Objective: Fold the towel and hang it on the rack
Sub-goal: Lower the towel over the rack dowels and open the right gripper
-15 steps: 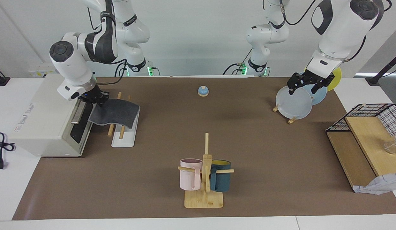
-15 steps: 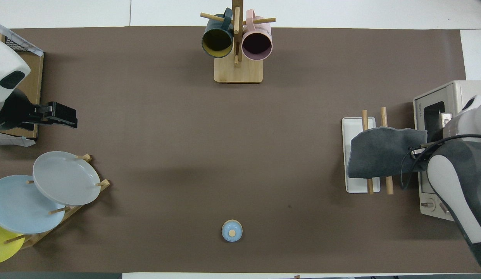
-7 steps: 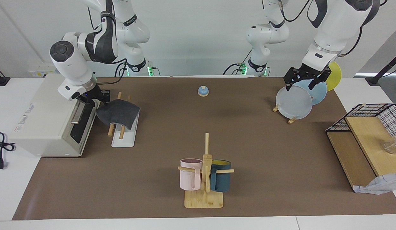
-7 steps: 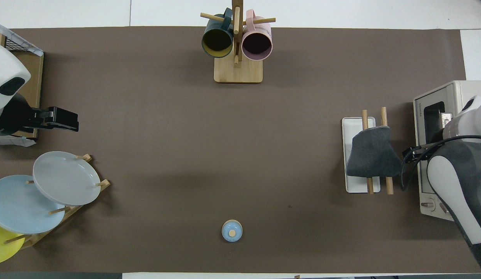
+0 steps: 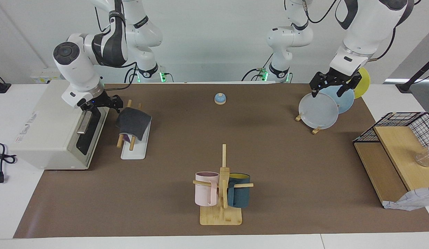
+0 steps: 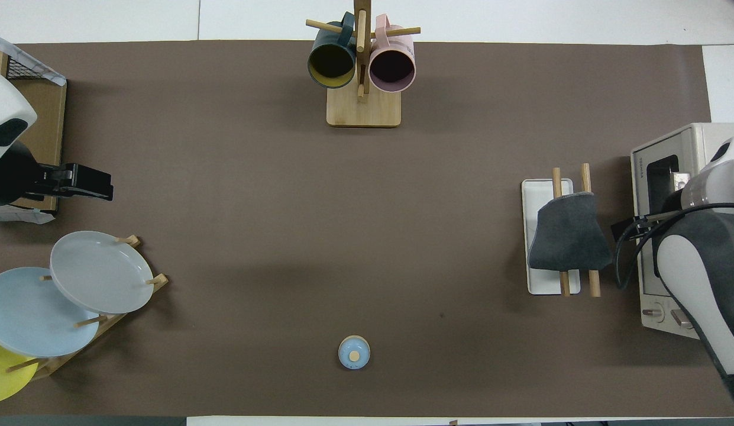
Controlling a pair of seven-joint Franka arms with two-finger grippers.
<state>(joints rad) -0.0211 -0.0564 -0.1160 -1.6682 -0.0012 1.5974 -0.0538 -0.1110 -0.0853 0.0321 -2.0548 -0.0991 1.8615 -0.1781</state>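
The towel hangs folded over the rack's two wooden rods, dark grey face out, with a sliver of purple under its lower edge. The rack's white base sits in front of the toaster oven at the right arm's end of the table. My right gripper is open, beside the towel and just clear of it, over the gap between rack and oven. My left gripper waits open above the plates, holding nothing.
A white toaster oven stands close beside the rack. A mug tree with pink and teal mugs stands mid-table, farther from the robots. A blue bell, a plate stand and a wire-and-wood shelf are also on the table.
The right gripper opened and let go of the towel, whose held edge dropped down over the rods. The gripper drew back a little toward the oven. The left gripper shifted slightly above the plates.
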